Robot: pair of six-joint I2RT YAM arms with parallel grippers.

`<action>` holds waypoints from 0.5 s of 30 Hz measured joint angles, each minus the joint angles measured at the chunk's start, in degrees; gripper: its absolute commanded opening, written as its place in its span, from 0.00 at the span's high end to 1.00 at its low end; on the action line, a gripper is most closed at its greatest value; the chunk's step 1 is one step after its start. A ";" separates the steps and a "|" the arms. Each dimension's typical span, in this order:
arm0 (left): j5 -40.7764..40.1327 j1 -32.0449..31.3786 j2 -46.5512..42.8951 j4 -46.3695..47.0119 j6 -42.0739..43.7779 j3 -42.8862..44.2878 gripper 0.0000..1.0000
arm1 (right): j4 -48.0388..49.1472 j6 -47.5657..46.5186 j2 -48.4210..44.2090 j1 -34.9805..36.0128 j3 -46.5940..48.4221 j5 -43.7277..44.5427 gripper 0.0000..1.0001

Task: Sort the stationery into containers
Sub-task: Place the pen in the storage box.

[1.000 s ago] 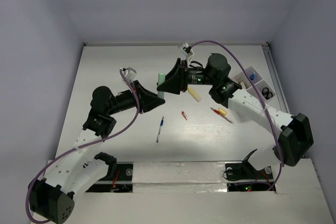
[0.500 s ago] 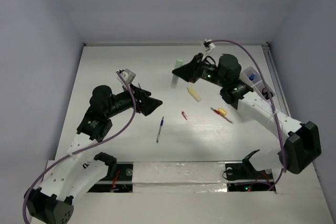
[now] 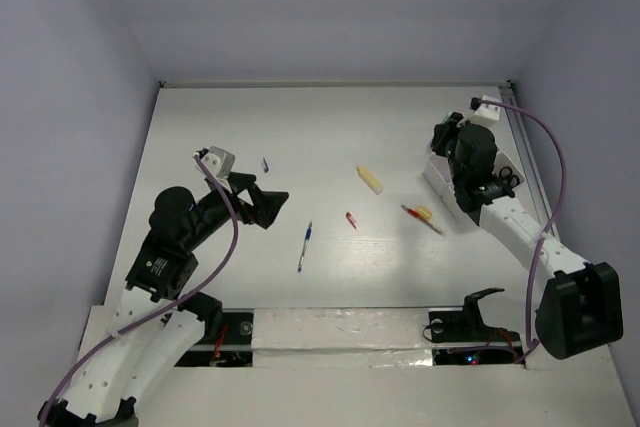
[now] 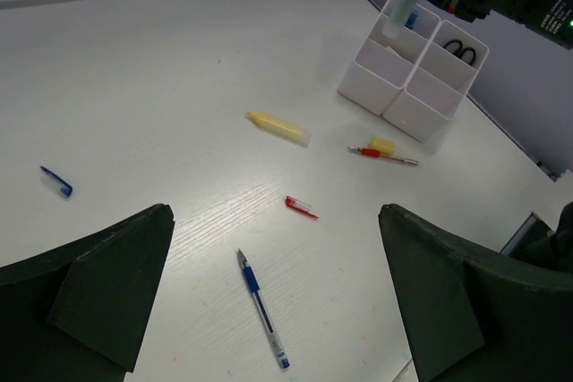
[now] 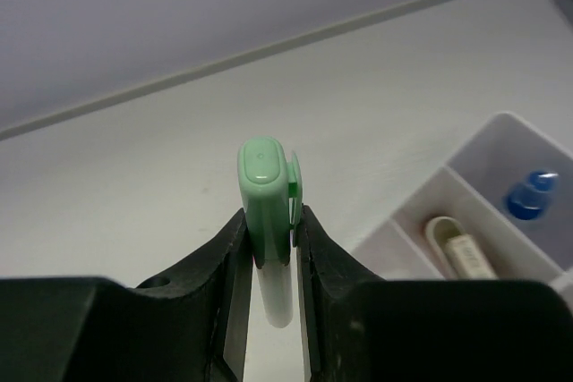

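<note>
Mint green marker sits mid-frame, pinched between the right gripper's 2 narrowly parted fingers, white tray at lower right. Released short, it could strike the rim and fall outside. Left gripper gapes empty.

A white table stands between lavender walls.

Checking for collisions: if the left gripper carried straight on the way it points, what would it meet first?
The left gripper, open, would probably meet the right arm or the far wall first, well above the table; the pale yellow marker lies below. Depth is unclear.
</note>
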 measured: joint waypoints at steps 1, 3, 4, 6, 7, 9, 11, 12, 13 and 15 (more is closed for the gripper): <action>-0.66 -0.09 -0.33 -0.33 0.13 0.00 0.01 | 0.15 -1.14 0.55 -0.26 -0.15 1.66 1.00; -2.23 -0.68 -0.66 -0.81 0.20 0.00 0.01 | 0.74 -3.89 1.84 -0.46 -0.26 4.92 1.00; -2.97 -1.16 -0.76 -1.01 0.26 0.00 0.01 | 1.18 -5.20 2.49 -0.55 -0.26 6.23 1.00; -3.98 -1.97 -0.81 -1.38 0.37 0.00 0.01 | 1.86 -7.80 4.04 -0.55 -0.26 8.59 1.00; -4.39 -2.36 -0.79 -1.60 0.42 0.00 0.01 | 2.14 -8.83 4.81 -0.55 -0.24 9.42 1.00; -5.14 -3.06 -0.87 -1.81 0.50 0.00 0.01 | 2.25 -10.71 6.21 -0.55 -0.26 10.73 1.00; -5.75 -3.74 -0.96 -2.10 0.57 0.00 0.01 | 2.45 -12.26 7.63 -0.55 -0.26 11.65 1.00; -6.08 -4.00 -0.98 -2.19 0.59 0.00 0.01 | 2.58 -12.94 8.33 -0.55 -0.24 12.04 1.00; -6.25 -4.37 -0.98 -2.23 0.59 0.00 0.01 | 2.62 -13.51 9.18 -0.55 -0.24 12.39 1.00; -6.67 -4.94 -0.98 -2.45 0.59 0.00 0.01 | 2.56 -14.36 11.19 -0.55 0.04 13.31 1.00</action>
